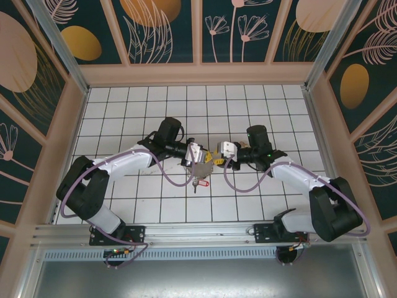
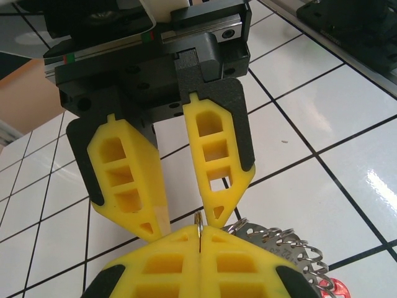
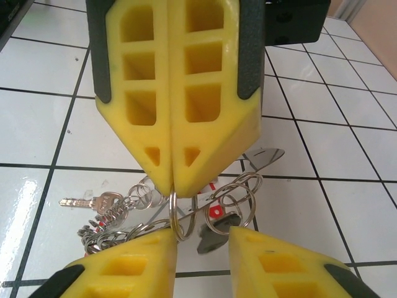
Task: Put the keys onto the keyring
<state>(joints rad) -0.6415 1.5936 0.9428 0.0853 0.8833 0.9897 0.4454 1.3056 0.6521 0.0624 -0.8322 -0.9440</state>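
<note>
Keyring clamped by left arm, right pincer apart around it

Keyring (image 3: 173, 205): a thin wire loop, seen nearly edge-on from the right wrist. It sits mid-table, lifted off the tiles where the two arms meet nose to nose. A tangle of other wire rings (image 3: 239, 195) hangs from it, along with a silvery key (image 3: 84, 202) lying out to one side and a small red tag (image 3: 214, 211) in the middle of the bunch. I cannot tell whether the lowest parts of the bunch touch the surface.

Left gripper (image 3: 172, 185): yellow fingers pressed flat together, the top of the loop nipped between their tips. My left wrist view agrees, showing a sliver of wire standing up from the closed seam.

Right gripper (image 3: 201, 236): fingers spread, with a clear gap between them. The loop runs down just inside one fingertip, and I see nothing squeezed there. From the left wrist, its two tips stand either side of the wire.

White tiled table (image 3: 335, 155) with dark grout lines lies under everything. In the overhead view the bunch dangles below the two meeting wrists.
</note>
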